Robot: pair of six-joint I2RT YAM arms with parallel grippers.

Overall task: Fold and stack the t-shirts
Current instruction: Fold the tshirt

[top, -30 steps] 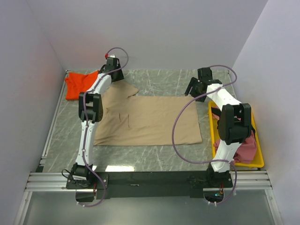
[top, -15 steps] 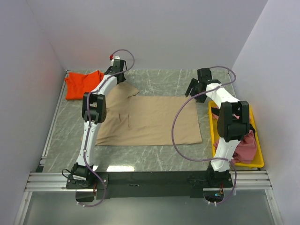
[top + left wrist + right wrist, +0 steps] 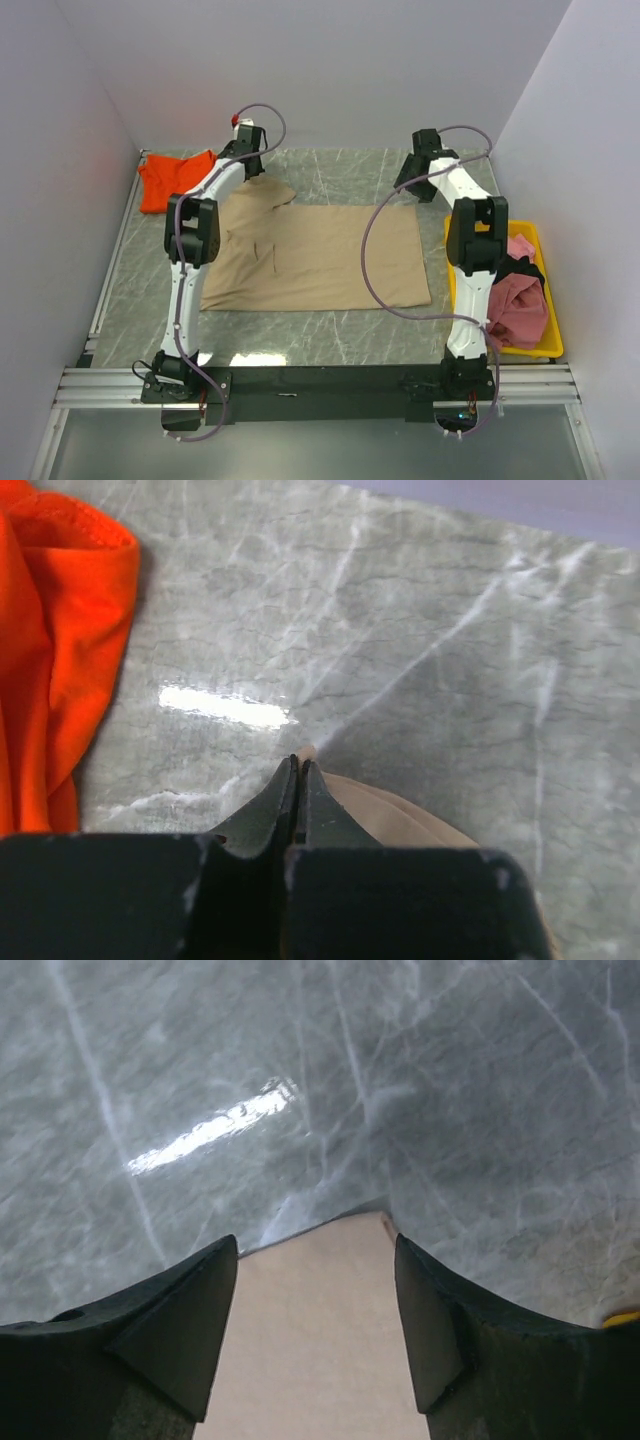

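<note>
The big tan shirt [image 3: 320, 255] lies flat, its long side running from my left gripper [image 3: 300, 765] across to my right gripper [image 3: 315, 1250], sleeves at the left end. My left gripper is pinched tight on a sleeve edge. My right gripper is spread wide over the shirt's far corner. The orange shirt [image 3: 60, 660] sits bunched just left of my left gripper. The table [image 3: 340, 175] is shiny grey stone with white streaks, with pale walls [image 3: 330, 70] around it.

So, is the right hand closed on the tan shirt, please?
No, the right hand is open; a corner of the tan shirt shows between its fingers.
</note>
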